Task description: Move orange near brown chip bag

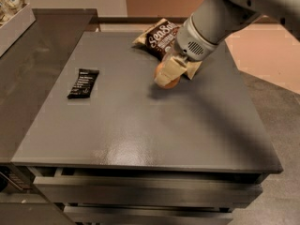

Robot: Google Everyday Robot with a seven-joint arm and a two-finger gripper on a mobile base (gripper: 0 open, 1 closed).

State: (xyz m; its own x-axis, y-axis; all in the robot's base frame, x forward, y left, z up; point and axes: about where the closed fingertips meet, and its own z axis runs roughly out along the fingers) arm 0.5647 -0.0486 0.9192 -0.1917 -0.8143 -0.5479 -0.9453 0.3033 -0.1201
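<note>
Single cam, high off desk (140,125) front edge, tilted down, mid-range, whole top in frame; claw (168,76) far-centre, gripping orange (160,68).

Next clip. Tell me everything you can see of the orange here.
The orange is small, round and matte-skinned, and mostly hidden. The pincer is closed around it, with pale fingers covering its front. It is close beside the near end of the brown chip bag, over the far middle of the grey table. A shadow lies beneath it, and it is held clear of the surface.
</note>
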